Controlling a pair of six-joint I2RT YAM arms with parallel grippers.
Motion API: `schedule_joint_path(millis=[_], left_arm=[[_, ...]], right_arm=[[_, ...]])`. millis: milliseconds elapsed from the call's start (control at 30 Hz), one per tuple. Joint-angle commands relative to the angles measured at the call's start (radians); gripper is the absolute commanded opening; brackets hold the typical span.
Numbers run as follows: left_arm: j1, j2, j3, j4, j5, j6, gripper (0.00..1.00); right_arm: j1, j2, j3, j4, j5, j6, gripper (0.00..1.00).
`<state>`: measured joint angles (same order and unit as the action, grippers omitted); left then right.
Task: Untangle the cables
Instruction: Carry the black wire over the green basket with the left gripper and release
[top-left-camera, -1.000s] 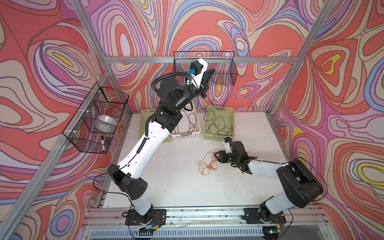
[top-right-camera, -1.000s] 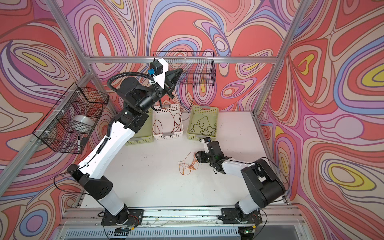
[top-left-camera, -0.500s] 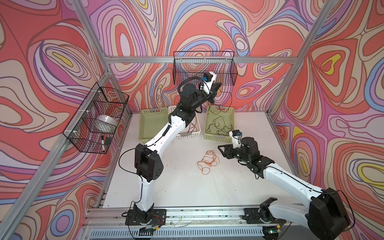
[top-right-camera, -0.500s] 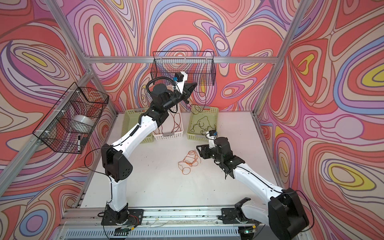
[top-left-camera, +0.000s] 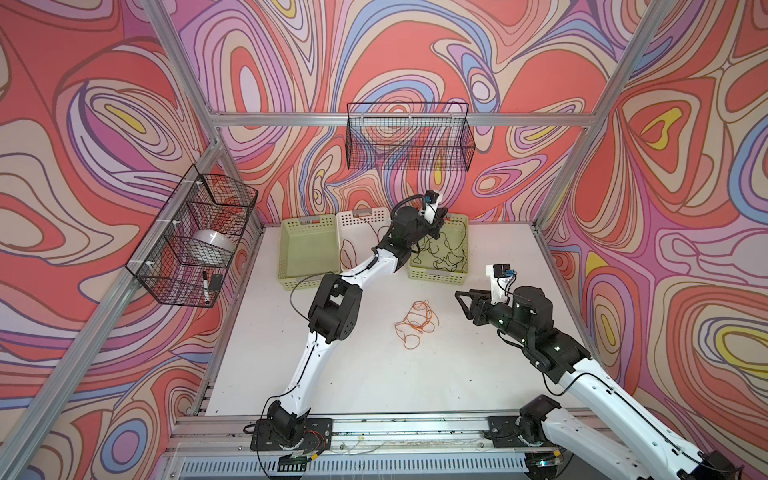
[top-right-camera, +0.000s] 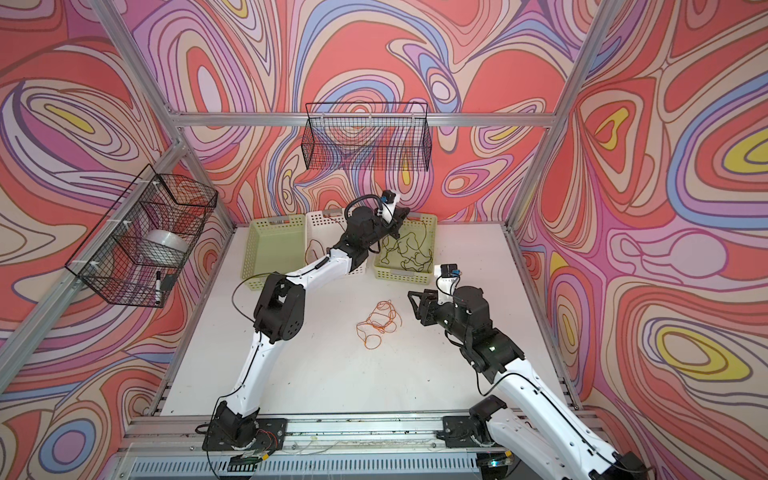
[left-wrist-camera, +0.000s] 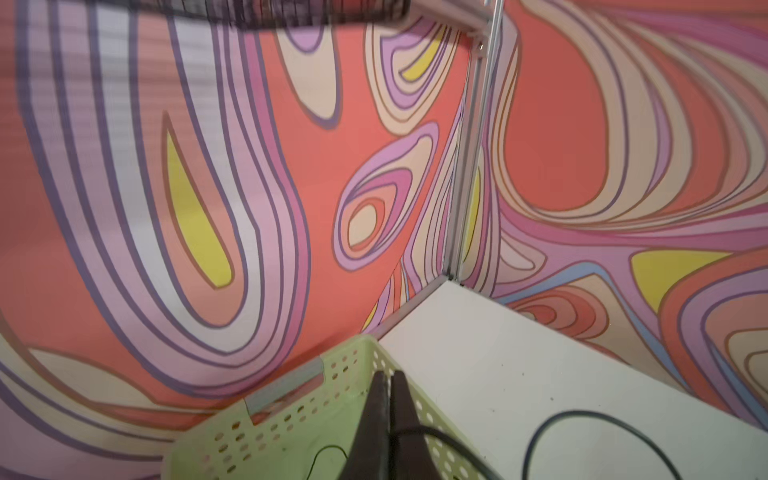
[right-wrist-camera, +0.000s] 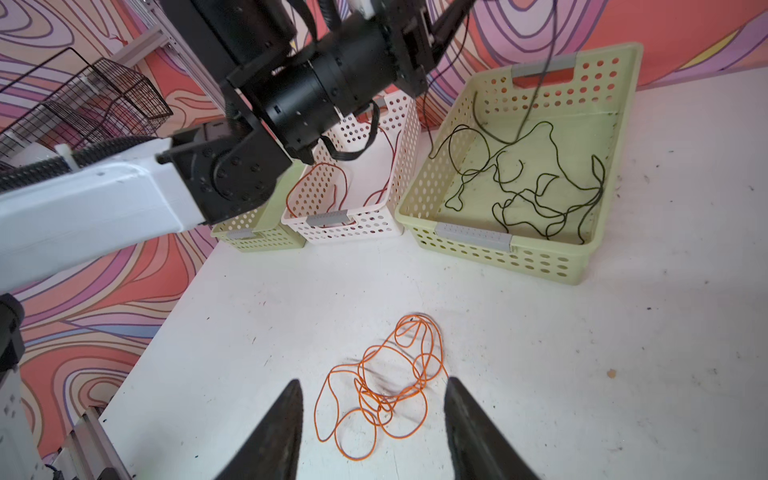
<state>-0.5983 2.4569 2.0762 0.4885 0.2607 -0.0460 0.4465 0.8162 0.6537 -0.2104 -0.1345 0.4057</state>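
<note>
The orange cable (top-left-camera: 415, 324) (top-right-camera: 376, 322) (right-wrist-camera: 386, 390) lies in a loose tangle on the white table. My right gripper (top-left-camera: 463, 306) (top-right-camera: 415, 306) (right-wrist-camera: 372, 381) hovers just right of it, open and empty. The black cable (top-left-camera: 442, 253) (top-right-camera: 409, 251) (right-wrist-camera: 532, 183) sprawls in the right green basket (top-left-camera: 436, 276). One strand rises to my left gripper (top-left-camera: 440, 217) (top-right-camera: 401, 216) (left-wrist-camera: 388, 376), which is shut on it above the basket's back end. The reddish-brown cable (top-left-camera: 349, 253) (right-wrist-camera: 332, 187) lies in the white basket (top-left-camera: 361, 216).
An empty green basket (top-left-camera: 305, 249) stands left of the white one, all three along the back wall. Wire baskets hang on the back wall (top-left-camera: 409, 137) and the left wall (top-left-camera: 195, 241). The black cable (left-wrist-camera: 602, 440) loops down from my left gripper.
My left gripper has come down from high near the wall basket to just above the right green basket. My right gripper has pulled back to the right, off the orange cable.
</note>
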Motion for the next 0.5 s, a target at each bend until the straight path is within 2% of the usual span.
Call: schedule_joint_path(millis=[0, 67, 100, 167, 200, 333, 367, 467], left_arm=[[-0.019, 0.041, 0.053, -0.013, -0.133, 0.036, 0.00], [-0.025, 0.053, 0.060, -0.053, -0.166, 0.037, 0.00], [-0.026, 0.056, 0.061, -0.073, -0.186, 0.027, 0.05], [-0.027, 0.054, 0.060, -0.107, -0.224, 0.005, 0.35], [-0.027, 0.048, 0.060, -0.127, -0.242, 0.006, 0.46], [-0.031, 0.015, 0.095, -0.247, -0.327, 0.009, 0.75], [-0.032, 0.007, 0.111, -0.288, -0.339, 0.019, 0.81], [-0.038, -0.042, 0.089, -0.310, -0.383, 0.046, 0.83]], right_arm=[[0.004, -0.005, -0.030, -0.074, 0.025, 0.026, 0.55], [0.004, -0.013, -0.033, -0.089, 0.040, 0.034, 0.55], [0.004, -0.017, -0.033, -0.102, 0.057, 0.035, 0.55], [0.003, -0.023, -0.025, -0.136, 0.106, 0.038, 0.55], [0.004, -0.027, -0.017, -0.155, 0.133, 0.038, 0.55], [0.004, -0.036, 0.009, -0.195, 0.195, 0.028, 0.56], [0.004, -0.034, 0.014, -0.200, 0.207, 0.022, 0.56], [0.004, -0.021, 0.035, -0.211, 0.239, 0.016, 0.56]])
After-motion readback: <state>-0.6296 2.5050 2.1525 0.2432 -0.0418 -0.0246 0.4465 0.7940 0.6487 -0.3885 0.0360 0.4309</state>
